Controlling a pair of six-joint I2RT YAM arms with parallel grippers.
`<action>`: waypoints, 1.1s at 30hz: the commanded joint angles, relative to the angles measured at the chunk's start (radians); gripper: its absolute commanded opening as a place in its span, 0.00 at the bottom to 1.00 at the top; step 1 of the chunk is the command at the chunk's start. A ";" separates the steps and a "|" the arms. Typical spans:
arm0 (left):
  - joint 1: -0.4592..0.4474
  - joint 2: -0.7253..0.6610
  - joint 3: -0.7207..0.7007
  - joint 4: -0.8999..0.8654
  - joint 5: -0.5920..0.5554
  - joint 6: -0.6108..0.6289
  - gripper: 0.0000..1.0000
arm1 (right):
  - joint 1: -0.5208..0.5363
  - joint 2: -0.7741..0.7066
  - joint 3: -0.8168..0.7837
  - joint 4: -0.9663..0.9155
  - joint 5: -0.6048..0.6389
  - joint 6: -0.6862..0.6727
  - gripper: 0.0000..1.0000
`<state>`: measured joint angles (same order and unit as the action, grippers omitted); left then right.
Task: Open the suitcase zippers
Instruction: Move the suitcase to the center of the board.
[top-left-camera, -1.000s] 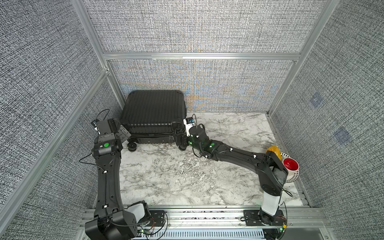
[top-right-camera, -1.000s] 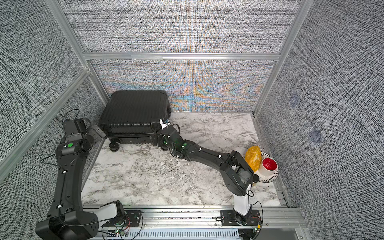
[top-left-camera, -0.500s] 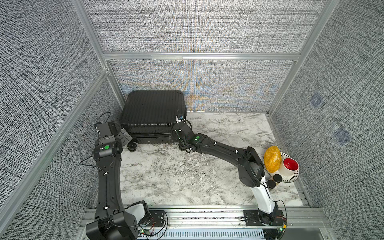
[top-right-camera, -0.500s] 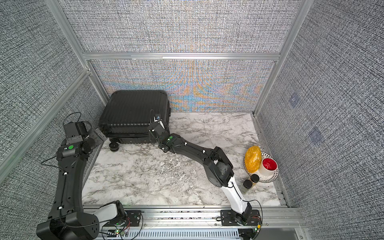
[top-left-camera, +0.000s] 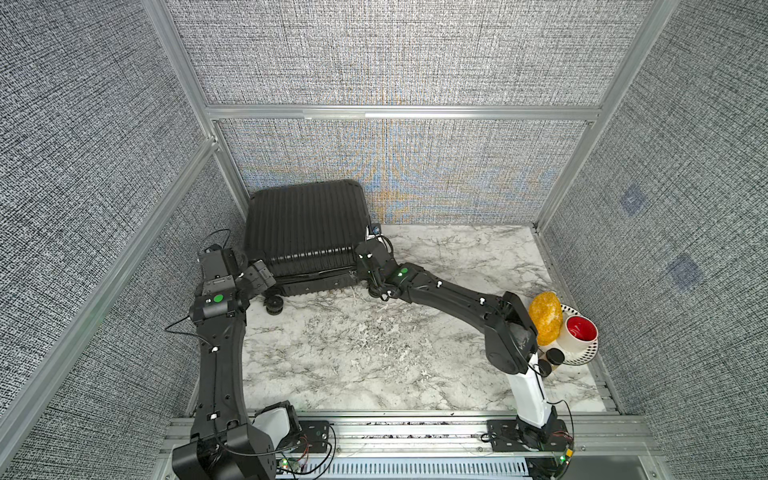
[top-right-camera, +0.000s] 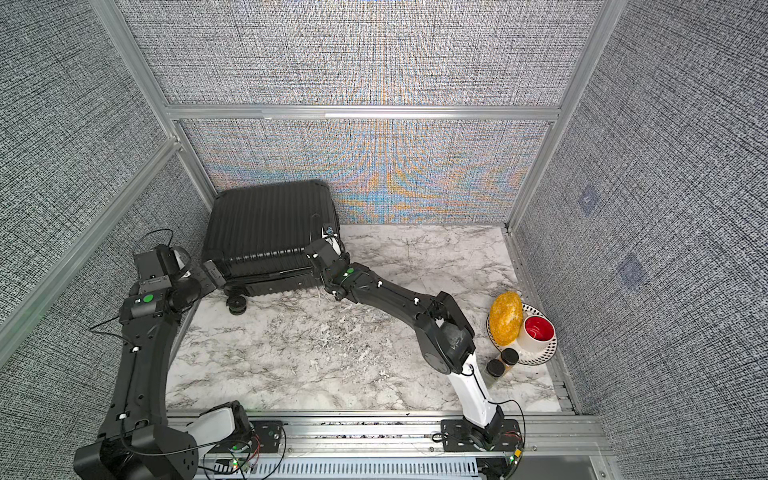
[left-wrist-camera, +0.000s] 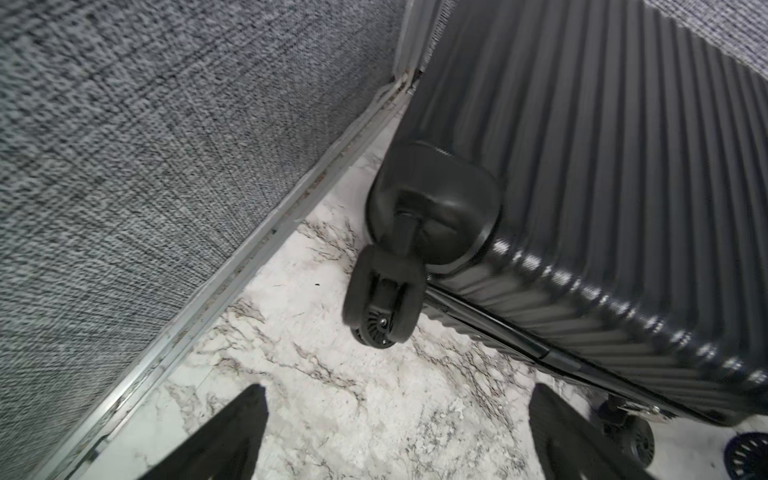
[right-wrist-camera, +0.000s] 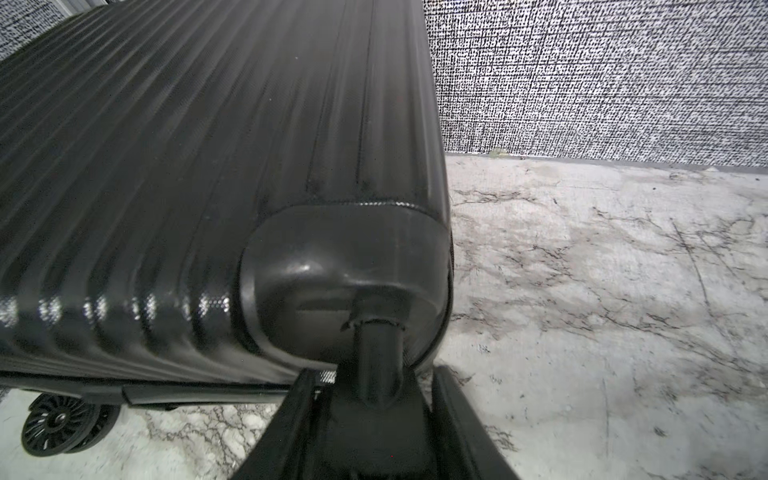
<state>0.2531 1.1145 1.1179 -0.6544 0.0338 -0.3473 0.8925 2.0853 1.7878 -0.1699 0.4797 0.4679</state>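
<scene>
One suitcase (top-left-camera: 307, 224) lies flat in the back left corner of the marble desk (top-left-camera: 374, 353), ribbed shell up and wheels towards the front. Two arms reach for its near edge.

The left claw (left-wrist-camera: 399, 388) hangs wide open and empty just beside the case's left front corner. Its wrist view shows two casters there: one (left-wrist-camera: 382, 299) on the upper shell and one (left-wrist-camera: 627, 436) lower down.

The right claw (right-wrist-camera: 374, 374) sits at the right front corner, partly closed around the stem of a third wheel (right-wrist-camera: 376, 345). One finger (right-wrist-camera: 291, 415) stands on each side of the stem. We cannot tell whether they already press on it.

The zippers (left-wrist-camera: 490, 322) show as one thin dark track along the seam between the two shells. We cannot make out the pulls.

At the desk's right edge, well apart from the case, we count one dotted plate (top-right-camera: 544, 353). On the plate stand one cup (top-right-camera: 538, 330) with a red inside and one yellow lump (top-right-camera: 505, 318), and two black-lidded jars (top-right-camera: 509, 356) stand just in front of it.

Against the view a second ago, the case has turned a little, its left front corner swinging forward and to the right. The right arm's elbow, then against the plate and hiding the jars, now stands clear of them. The right wrist has pushed in over the case's corner. The left wrist has edged nearer the case.
</scene>
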 joint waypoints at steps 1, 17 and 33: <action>-0.062 -0.007 -0.005 0.042 0.081 0.048 0.99 | -0.011 -0.074 -0.088 0.036 0.016 0.024 0.30; -0.449 0.170 0.001 0.117 0.017 0.037 0.99 | -0.134 -0.602 -0.779 0.183 -0.010 0.107 0.30; -0.538 0.021 0.042 0.081 0.011 0.025 0.99 | -0.190 -1.177 -1.187 0.362 -0.093 -0.202 0.89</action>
<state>-0.2527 1.1702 1.1816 -0.5644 0.0635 -0.3298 0.7055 0.9585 0.6586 0.1673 0.3592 0.3225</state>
